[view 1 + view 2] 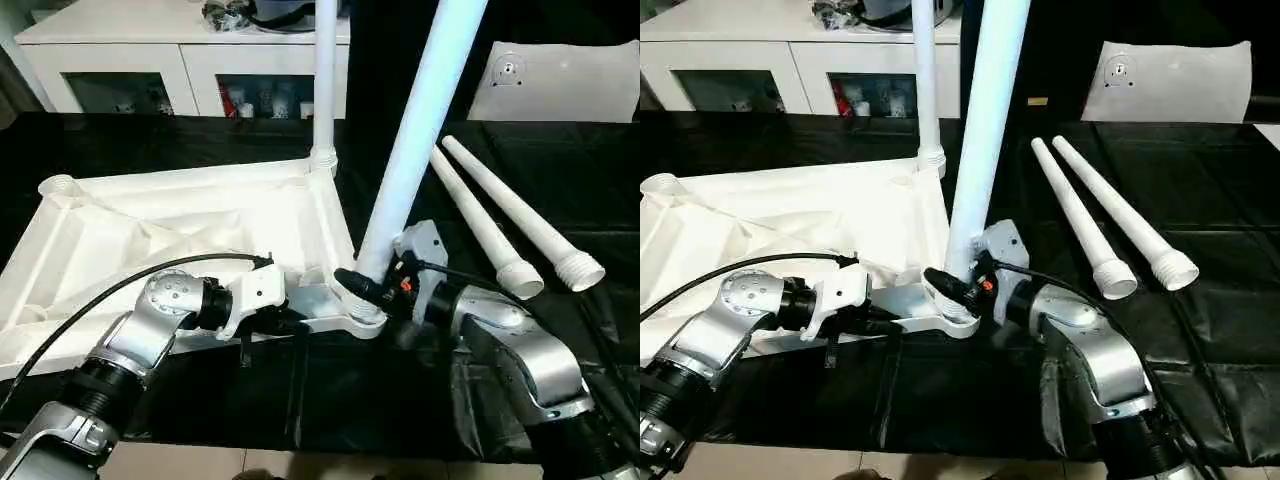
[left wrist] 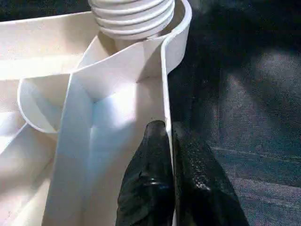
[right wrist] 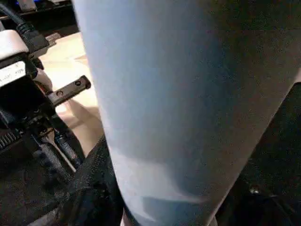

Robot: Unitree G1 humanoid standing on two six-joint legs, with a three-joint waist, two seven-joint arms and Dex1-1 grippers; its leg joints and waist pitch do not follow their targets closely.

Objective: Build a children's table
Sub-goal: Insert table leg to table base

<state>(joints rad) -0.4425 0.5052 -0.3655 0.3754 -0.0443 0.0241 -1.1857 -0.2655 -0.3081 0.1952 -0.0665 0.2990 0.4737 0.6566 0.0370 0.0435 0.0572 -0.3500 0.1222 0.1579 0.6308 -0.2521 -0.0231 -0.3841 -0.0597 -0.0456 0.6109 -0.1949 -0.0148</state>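
Tabletop (image 1: 180, 225), white plastic, lies underside-up on the black-covered table (image 1: 560, 180), ribs and round corner sockets exposed. One leg (image 1: 325, 80) stands upright in the far corner socket. A second leg (image 1: 415, 130) leans tilted in the near corner socket, clamped low down by the right gripper (image 1: 365, 288). The left gripper (image 2: 169, 165) pinches the tabletop's near rim, fingers nearly closed. Two loose legs (image 1: 510, 225) lie side by side to the right. No legible writing or brand is visible.
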